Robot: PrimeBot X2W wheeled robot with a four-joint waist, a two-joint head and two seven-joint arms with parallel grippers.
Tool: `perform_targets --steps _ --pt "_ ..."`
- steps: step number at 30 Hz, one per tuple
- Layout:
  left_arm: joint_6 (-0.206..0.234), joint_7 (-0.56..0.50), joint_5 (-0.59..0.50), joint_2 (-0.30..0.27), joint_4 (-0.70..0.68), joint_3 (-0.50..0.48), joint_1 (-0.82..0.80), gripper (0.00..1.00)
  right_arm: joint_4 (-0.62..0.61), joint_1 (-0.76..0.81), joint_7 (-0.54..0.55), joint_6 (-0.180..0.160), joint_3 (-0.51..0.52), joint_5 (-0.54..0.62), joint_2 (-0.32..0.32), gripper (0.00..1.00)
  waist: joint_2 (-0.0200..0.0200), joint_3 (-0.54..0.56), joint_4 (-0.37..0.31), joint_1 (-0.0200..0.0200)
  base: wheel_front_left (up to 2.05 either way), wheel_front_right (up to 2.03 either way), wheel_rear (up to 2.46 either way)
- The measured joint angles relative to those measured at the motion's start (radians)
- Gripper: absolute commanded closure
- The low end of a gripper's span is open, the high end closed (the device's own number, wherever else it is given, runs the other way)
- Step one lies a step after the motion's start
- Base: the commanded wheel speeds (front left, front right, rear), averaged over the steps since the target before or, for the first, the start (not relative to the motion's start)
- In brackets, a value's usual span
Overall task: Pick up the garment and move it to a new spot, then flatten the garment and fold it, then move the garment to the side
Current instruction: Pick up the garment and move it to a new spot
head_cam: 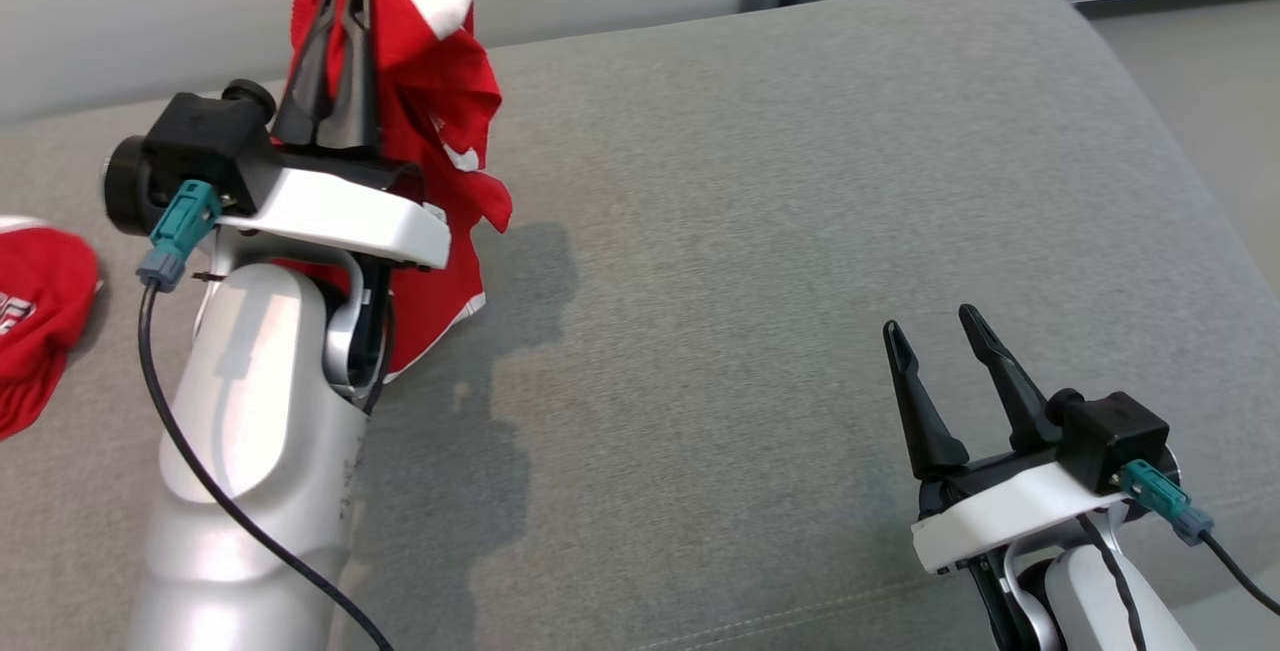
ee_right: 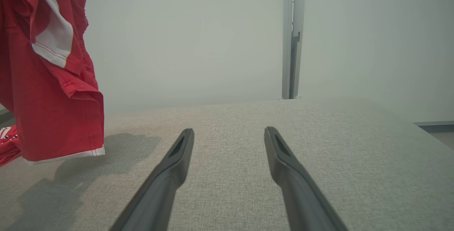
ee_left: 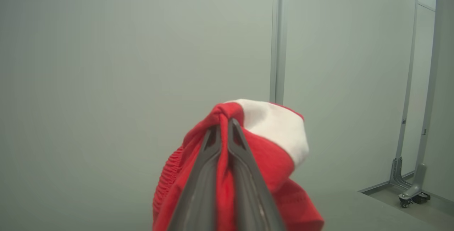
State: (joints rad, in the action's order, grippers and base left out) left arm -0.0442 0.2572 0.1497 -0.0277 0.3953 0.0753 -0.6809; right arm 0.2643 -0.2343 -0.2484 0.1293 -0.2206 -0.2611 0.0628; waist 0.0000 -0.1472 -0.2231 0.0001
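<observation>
**Garment lifted, first step under way**

My left jaws are closed on a bunched fold of the red-and-white garment and hold it up over the left part of the grey cushion. The cloth hangs crumpled below the grip, its white-edged hem close to the cushion. My right jaws stand wide open and hold nothing, low over the near right side. I judge this to be the pick-up-and-move step. The next move calls for carrying the garment to the bare middle of the cushion and laying it down slack. The held cloth shows no readable label. A second red piece at the left edge bears white lettering, cut off and unreadable.
</observation>
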Motion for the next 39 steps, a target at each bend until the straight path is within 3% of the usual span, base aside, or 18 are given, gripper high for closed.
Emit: perform_targets --steps 9,14,21,29,30,31,32,39 --pt "0.029 0.0 0.116 0.004 0.025 0.154 0.0 1.0 -0.001 0.011 0.0 0.0 0.001 -0.011 -0.005 0.0 0.0 -0.004 -0.055 0.0 0.0 0.0 0.0" --pt "0.065 0.0 0.19 0.002 0.109 0.225 0.046 1.0 -0.004 0.013 0.0 0.0 0.011 -0.011 -0.007 0.0 0.0 -0.022 -0.046 -0.0001 0.0 0.0 0.0" --pt "0.066 0.0 0.307 -0.002 0.235 0.316 0.173 1.0 -0.007 0.014 0.0 0.0 0.021 -0.011 -0.009 0.0 0.0 -0.041 -0.022 0.0 0.0 0.0 0.0" --pt "0.081 0.0 0.382 -0.009 0.308 0.376 0.202 1.0 0.002 0.013 0.0 0.0 0.021 -0.011 -0.011 0.0 0.0 -0.039 0.012 0.0 0.0 0.0 0.0" --pt "0.081 0.0 0.389 -0.009 0.307 0.378 0.205 0.95 0.003 0.013 0.0 0.0 0.02 -0.011 -0.011 0.0 0.0 -0.035 0.015 0.0 0.0 0.0 0.0" --pt "0.086 0.0 0.392 -0.009 0.304 0.379 0.208 0.62 0.005 0.013 0.0 0.0 0.019 -0.011 -0.012 0.0 0.0 -0.031 0.018 0.0 0.0 0.0 0.0" --pt "0.09 0.0 0.395 -0.009 0.296 0.379 0.21 0.0 0.006 0.013 0.0 0.0 0.018 -0.011 -0.012 0.0 0.0 -0.027 0.02 0.0 0.0 0.0 0.0" --pt "0.092 -0.001 0.384 -0.01 0.194 0.349 0.263 0.0 0.013 0.016 0.0 0.0 0.002 -0.013 -0.012 0.0 0.0 0.006 0.034 0.0 0.0 0.0 0.0"
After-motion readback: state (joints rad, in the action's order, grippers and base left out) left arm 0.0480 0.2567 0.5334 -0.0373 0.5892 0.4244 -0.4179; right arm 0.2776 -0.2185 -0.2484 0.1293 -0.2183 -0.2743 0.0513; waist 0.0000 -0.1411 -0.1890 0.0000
